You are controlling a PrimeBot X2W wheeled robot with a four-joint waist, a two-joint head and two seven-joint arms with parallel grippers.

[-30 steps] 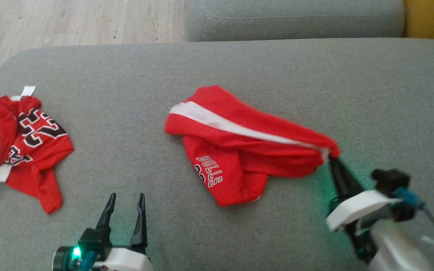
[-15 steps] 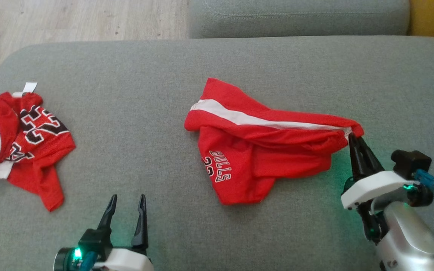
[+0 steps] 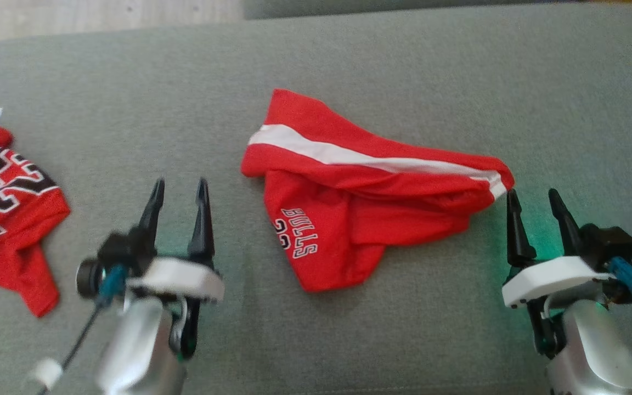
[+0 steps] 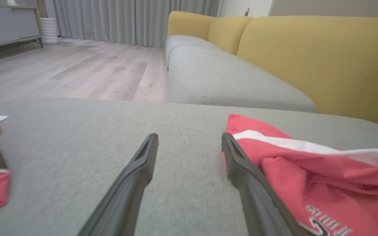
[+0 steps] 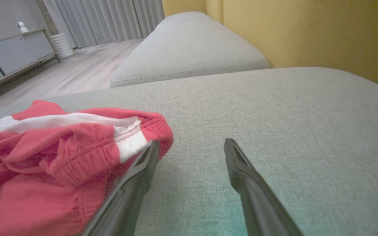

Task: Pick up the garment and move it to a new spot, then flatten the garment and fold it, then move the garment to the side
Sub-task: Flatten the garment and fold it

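So the red shorts (image 3: 360, 208) are lying crumpled roughly mid-way across the big gray seat cushion (image 3: 404, 60). The white side stripe is up top and the "BULLS" print faces the robot. Nothing's holding them.

The right gripper (image 3: 532, 195) has its fingers spread wide with just bare cushion between them. Its inner finger sits right up against the elastic waistband corner at the shorts' right end. The left gripper (image 3: 180, 185) is also wide open and empty, over bare fabric just left of the shorts. In the left wrist view, its right-hand finger is close beside the shorts' left end.

The only other thing on the cushion is a red numbered jersey (image 3: 11, 219), bunched up at the far left and well apart from the shorts.

Room-wise, there's a broad bare strip between the jersey and the shorts, plus plenty of open gray beyond the shorts and off to the right. The cushion's far edge meets wood floor (image 3: 74, 19) at the upper left. A second gray cushion (image 4: 225, 78) runs along a yellow backrest (image 4: 307, 52).
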